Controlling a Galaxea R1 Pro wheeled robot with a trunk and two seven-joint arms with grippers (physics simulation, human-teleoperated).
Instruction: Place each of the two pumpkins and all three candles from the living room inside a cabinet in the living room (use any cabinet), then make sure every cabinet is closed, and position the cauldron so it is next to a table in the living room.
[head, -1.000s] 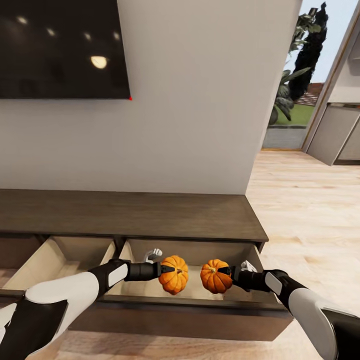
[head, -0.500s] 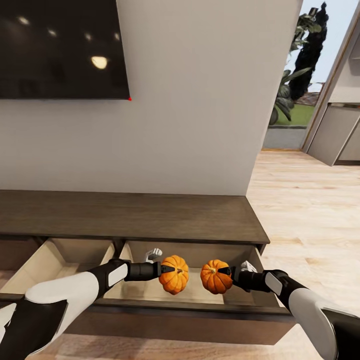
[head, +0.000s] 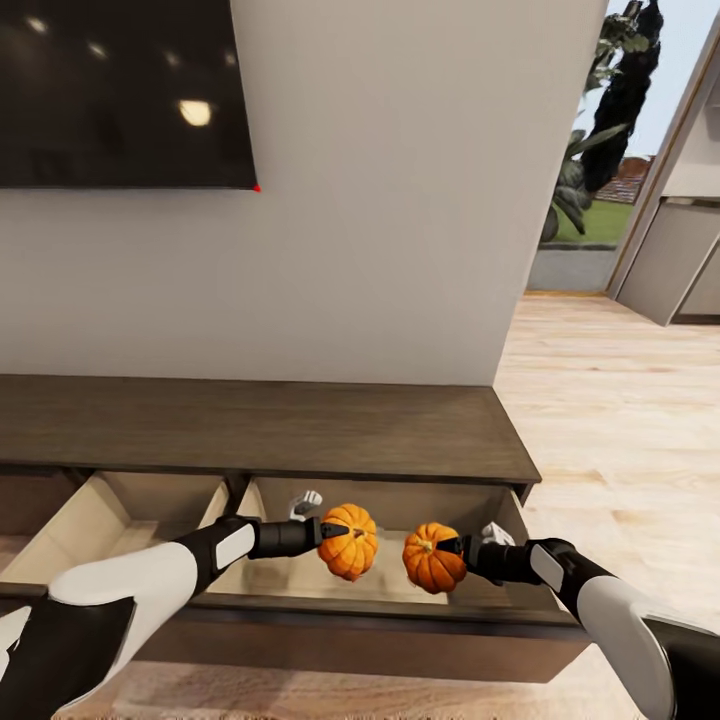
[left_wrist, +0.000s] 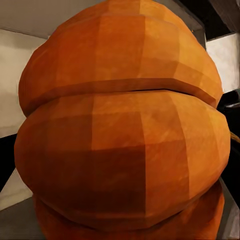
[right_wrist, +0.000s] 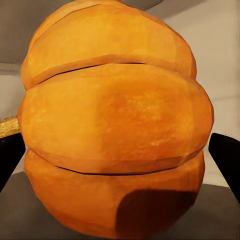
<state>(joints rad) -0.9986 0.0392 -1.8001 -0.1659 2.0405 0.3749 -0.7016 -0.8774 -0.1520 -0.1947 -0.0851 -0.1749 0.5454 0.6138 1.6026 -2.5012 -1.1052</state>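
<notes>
Two orange ribbed pumpkins hang side by side over the open right-hand drawer (head: 390, 500) of the low dark brown cabinet (head: 260, 428). My left gripper (head: 335, 532) is shut on the left pumpkin (head: 349, 543) (left_wrist: 120, 130). My right gripper (head: 455, 547) is shut on the right pumpkin (head: 434, 559) (right_wrist: 115, 125), and its dark fingers (right_wrist: 227, 160) show at both sides of it in the right wrist view. The two pumpkins are a small gap apart. The candles, cauldron and table are out of view.
A second drawer (head: 110, 510) stands open to the left, with pale inner walls. A black TV (head: 120, 90) hangs on the white wall above the cabinet. Light wood floor (head: 620, 420) runs to the right toward a doorway with plants (head: 600, 130) and grey cupboards (head: 680, 260).
The whole picture has shifted slightly, so the camera moved. Both grippers still hold their pumpkins over the open drawer; the left pumpkin sits a touch higher relative to the right one.
</notes>
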